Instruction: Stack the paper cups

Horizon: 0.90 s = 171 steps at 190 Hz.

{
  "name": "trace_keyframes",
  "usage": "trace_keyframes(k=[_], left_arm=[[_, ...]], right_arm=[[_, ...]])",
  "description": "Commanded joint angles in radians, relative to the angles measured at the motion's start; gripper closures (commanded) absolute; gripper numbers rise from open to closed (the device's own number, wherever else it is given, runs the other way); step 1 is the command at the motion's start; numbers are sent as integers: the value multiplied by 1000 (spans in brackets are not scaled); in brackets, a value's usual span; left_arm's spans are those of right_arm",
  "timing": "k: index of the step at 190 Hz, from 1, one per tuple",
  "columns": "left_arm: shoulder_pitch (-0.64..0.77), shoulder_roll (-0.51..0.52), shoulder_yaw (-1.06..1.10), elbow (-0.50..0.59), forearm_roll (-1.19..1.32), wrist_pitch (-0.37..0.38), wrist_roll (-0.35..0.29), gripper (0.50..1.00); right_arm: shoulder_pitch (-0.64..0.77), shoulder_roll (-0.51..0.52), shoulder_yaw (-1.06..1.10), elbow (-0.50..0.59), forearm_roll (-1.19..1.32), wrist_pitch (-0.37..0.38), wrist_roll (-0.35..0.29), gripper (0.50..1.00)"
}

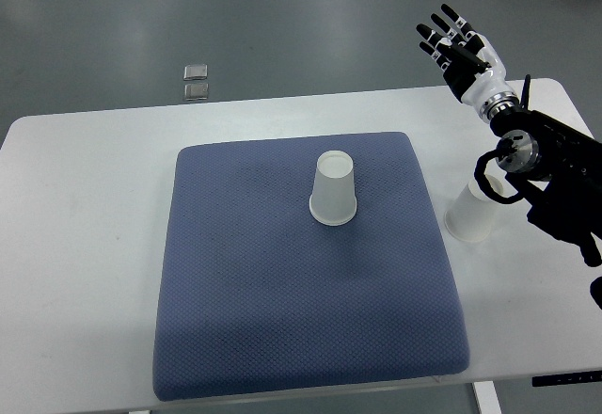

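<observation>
A white paper cup (334,188) stands upside down near the middle of the blue mat (245,282). A second white paper cup (473,213) stands upside down on the white table just right of the mat, partly hidden behind my right forearm. My right hand (455,41) is raised beyond the table's far right corner, its fingers spread and holding nothing. It is well above and behind the second cup, not touching it. My left arm does not show.
The white table (85,245) bears the mat, with bare surface to the left. Two small metal squares (196,81) lie on the grey floor beyond the far edge. My dark right forearm (555,179) crosses the table's right side.
</observation>
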Motion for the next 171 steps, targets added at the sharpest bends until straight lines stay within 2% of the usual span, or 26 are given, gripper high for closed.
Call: trace_keyframes(k=[1,145,171], left_arm=[[0,0,0,0,0,0,0,500],[0,0,0,0,0,0,0,500],[0,0,0,0,0,0,0,500]], right_arm=[[1,-1,0,0,0,-2,0,589],[22,-11,-6,0,-17,-28,-3,589],[27,-42,-8,6,-19,-22,-5,589]])
